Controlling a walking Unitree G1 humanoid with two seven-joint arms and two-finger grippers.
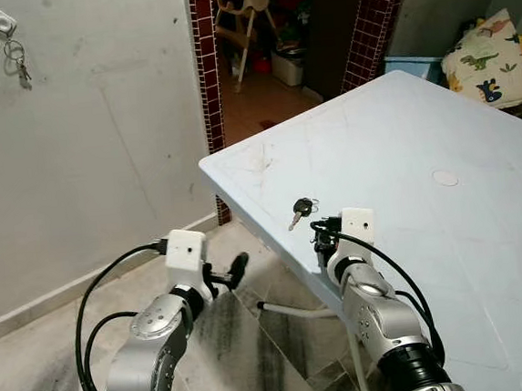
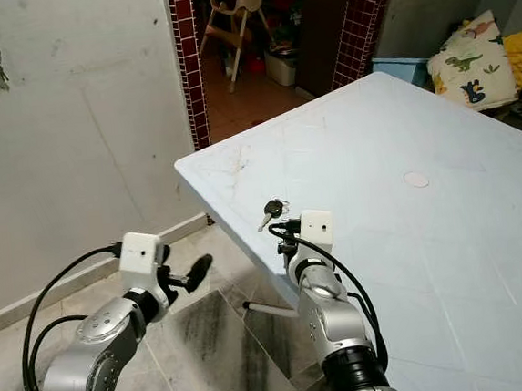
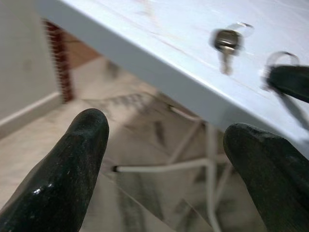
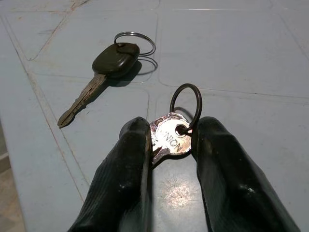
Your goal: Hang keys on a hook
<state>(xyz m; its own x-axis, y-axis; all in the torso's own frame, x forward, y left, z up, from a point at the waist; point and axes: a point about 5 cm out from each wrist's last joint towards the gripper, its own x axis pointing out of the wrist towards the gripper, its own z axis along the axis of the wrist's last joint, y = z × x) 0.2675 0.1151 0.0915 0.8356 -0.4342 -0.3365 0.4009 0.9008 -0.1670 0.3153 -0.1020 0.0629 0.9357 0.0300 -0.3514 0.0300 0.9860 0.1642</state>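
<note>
Silver key (image 4: 170, 139) with a dark ring through its head sits pinched between the two black fingers (image 4: 126, 179) of the right gripper (image 4: 169, 145), right wrist view: fingers drawn together on the key's flat head, blade hidden between and below them, ring standing up clear of the fingertips. Just beyond, at upper left of that frame, a second, black-headed key (image 4: 99, 77) lies flat on the pale blue table (image 4: 241, 58), its blade running toward the lower left, apart from the gripper. Left eye view: right gripper (image 1: 323, 236) is at the table's near edge, lower centre of frame; the black-headed key is just beside it. Hook (image 1: 2, 22), a white wall fitting already carrying a key bunch (image 1: 18, 61), is at the far upper left, well apart from the table. Judgement: the held key must travel up and leftward to the wall; the ring's open loop is the part to present to the hook. Left arm is nearer the wall but holds nothing. Left wrist view: left gripper (image 3: 164, 145) has its fingers wide apart, hanging in air off the table edge.
</note>
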